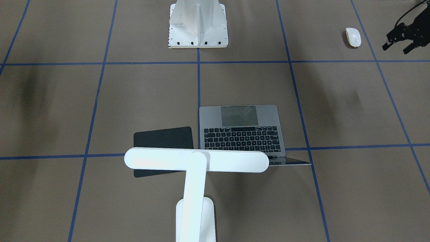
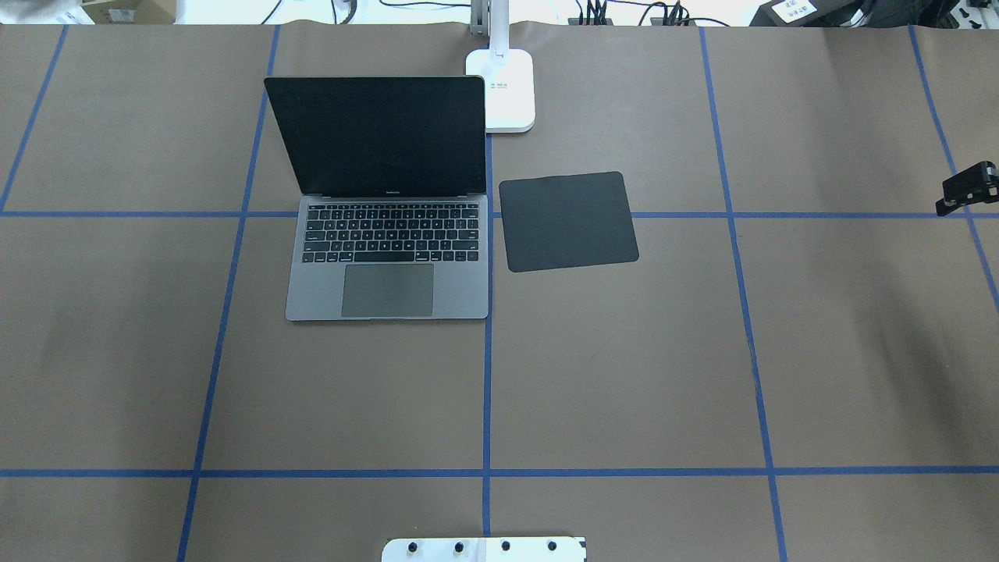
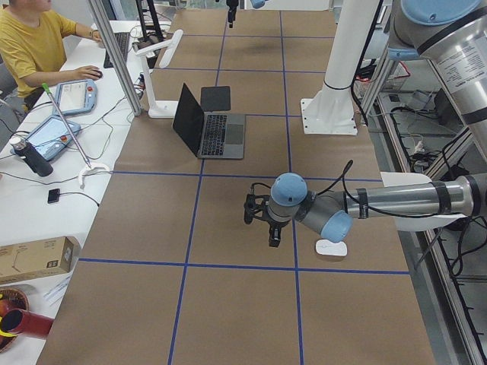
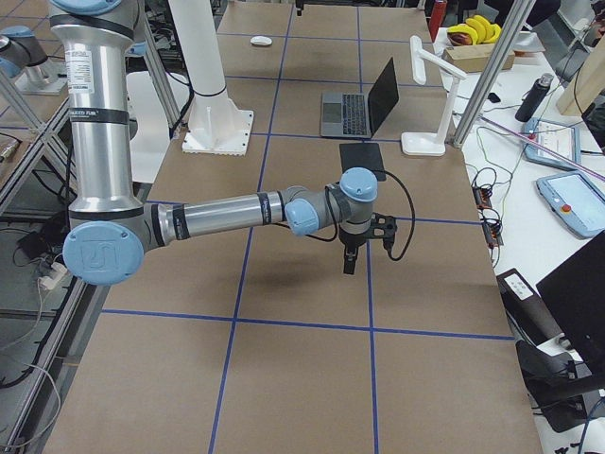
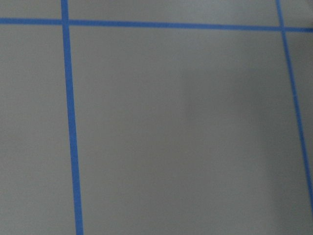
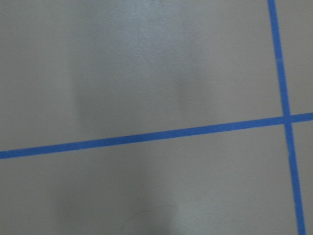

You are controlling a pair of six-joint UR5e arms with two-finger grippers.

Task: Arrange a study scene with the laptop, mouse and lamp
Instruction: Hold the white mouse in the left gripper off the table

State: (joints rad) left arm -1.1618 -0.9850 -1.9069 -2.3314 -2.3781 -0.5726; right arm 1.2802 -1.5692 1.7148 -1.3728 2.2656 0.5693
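While my left gripper hangs just beside the mouse at the near left of the table, jaws spread and empty, the step in hand — I judge — is the pickup: straddle the smooth shell's narrow sides, close low. My right gripper hovers over bare table, its jaws open. Farther out, open room runs past the near edge of the laptop to the black mat — the lamp stands beyond.

**Even overhead light, soft wrist views**

Bright, diffuse light from above leaves only faint, smeared shadows on the brown paper-covered desk. The white T-shaped lamp stands out clearly in the front-facing view (its edges are sharp). Both wrist views are blurred, their blue tape grid lines fuzzy.
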